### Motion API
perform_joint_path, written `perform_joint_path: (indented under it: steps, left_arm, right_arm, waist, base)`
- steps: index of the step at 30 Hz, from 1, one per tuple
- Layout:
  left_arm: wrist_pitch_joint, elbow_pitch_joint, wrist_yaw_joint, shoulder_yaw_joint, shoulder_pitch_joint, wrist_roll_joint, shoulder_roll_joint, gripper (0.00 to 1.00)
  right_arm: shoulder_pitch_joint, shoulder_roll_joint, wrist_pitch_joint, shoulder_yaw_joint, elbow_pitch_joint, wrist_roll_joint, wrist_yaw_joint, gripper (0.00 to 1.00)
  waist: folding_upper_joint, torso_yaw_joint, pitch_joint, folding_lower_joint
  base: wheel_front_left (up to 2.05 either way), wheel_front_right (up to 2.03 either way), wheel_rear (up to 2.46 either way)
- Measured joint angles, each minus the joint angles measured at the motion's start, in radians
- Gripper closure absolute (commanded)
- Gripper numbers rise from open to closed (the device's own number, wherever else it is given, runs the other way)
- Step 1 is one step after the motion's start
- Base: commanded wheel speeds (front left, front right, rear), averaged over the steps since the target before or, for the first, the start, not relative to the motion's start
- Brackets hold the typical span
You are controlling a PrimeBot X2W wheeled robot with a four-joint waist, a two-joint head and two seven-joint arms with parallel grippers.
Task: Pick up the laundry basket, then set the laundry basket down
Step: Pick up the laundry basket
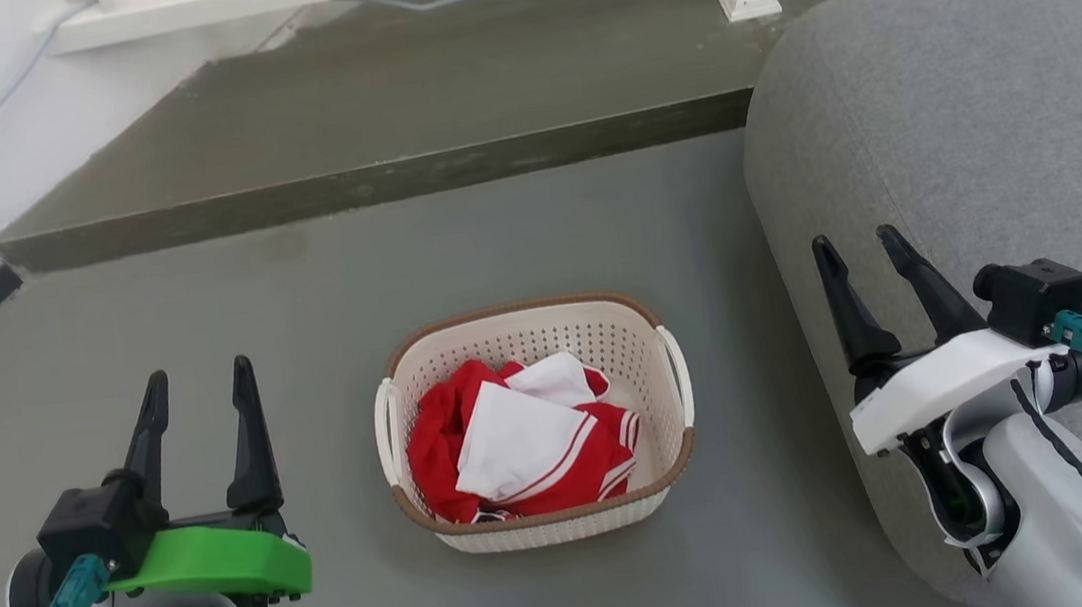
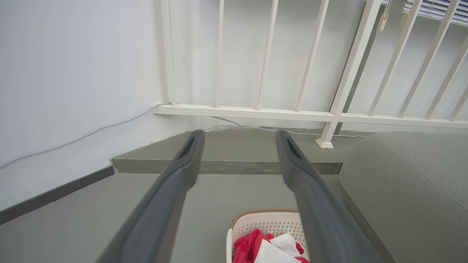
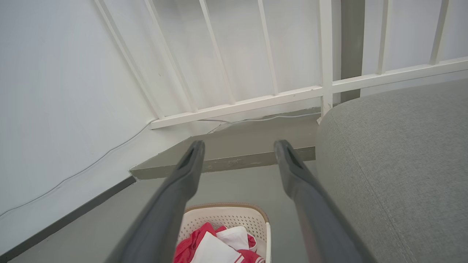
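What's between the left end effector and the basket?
Nothing: in the head view, only bare grey floor lies between the left end effector and the laundry basket.

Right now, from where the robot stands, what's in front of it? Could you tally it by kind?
laundry basket: 1
heap of red-and-white clothes inside it: 1
grippers: 2, the left gripper and the right gripper, both open
grey upholstered seat: 1
Total: 5
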Motion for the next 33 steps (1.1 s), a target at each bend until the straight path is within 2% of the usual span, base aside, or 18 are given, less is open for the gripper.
perform_joint_path:
  steps: [18,33]
  left_arm:
    - [0.0,-0.011,-0.011,0.018,-0.051,0.005,-0.008,0.0]
    - [0.0,0.034,-0.028,0.016,-0.122,0.016,-0.011,0.0]
  right_arm:
    - [-0.042,0.015,0.0,-0.019,-0.014,-0.009,0.002,0.0]
    - [-0.109,0.03,0.0,-0.035,0.007,-0.02,0.019,0.0]
  waist:
    - [0.0,-0.018,0.126,0.0]
    - [0.0,-0.034,0.252,0.0]
  base:
    - [0.0,0.0,0.0]
    - [0.0,0.0,0.0]
